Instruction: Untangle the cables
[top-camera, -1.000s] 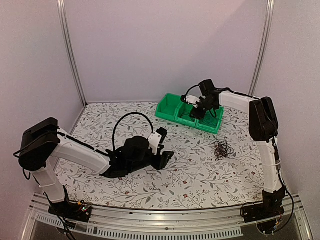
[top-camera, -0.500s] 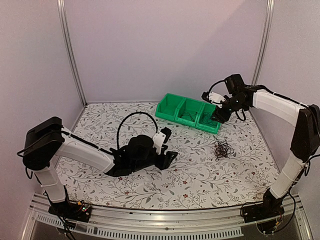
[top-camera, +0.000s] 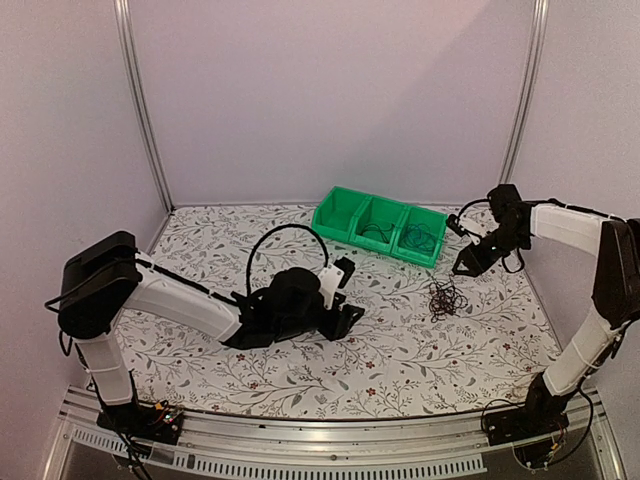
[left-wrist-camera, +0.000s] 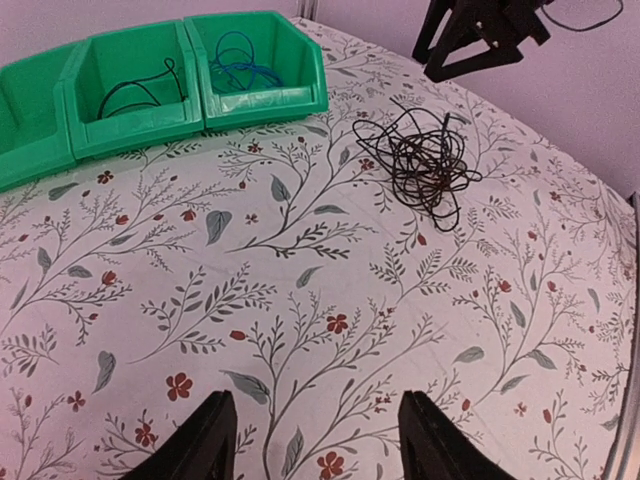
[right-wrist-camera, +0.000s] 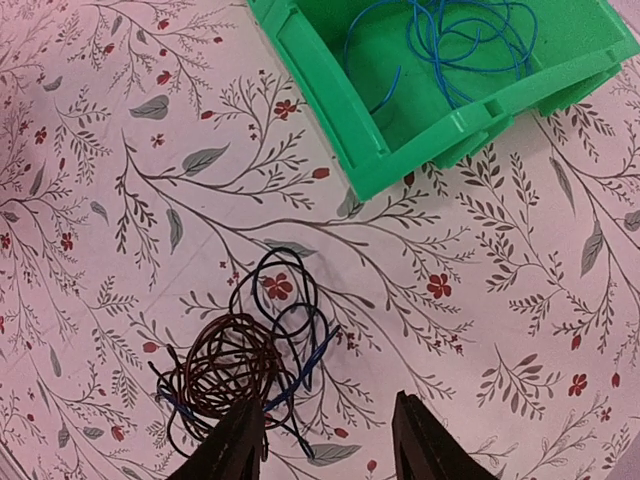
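Note:
A tangle of thin cables (top-camera: 445, 298), dark brown, black and blue, lies on the floral table right of centre. It also shows as the tangle (left-wrist-camera: 420, 160) in the left wrist view and the tangle (right-wrist-camera: 240, 365) in the right wrist view. My right gripper (top-camera: 465, 266) hangs open just above and behind it, jaws empty (right-wrist-camera: 325, 405). Its left finger (right-wrist-camera: 235, 445) overlaps the tangle's edge in view. My left gripper (top-camera: 348, 318) sits low over mid-table, open and empty (left-wrist-camera: 315, 405), well short of the tangle. A blue cable (right-wrist-camera: 450, 40) and a black cable (left-wrist-camera: 140, 90) lie in separate bin compartments.
A green three-compartment bin (top-camera: 335, 215) stands at the back centre, behind the tangle. The left arm's thick black hose (top-camera: 285, 235) arches above its wrist. Metal frame posts (top-camera: 520, 100) and pale walls close in the table on three sides.
The right arm swung from over the bin out to the right and down to beside the tangle. The left arm crept a little to the right.

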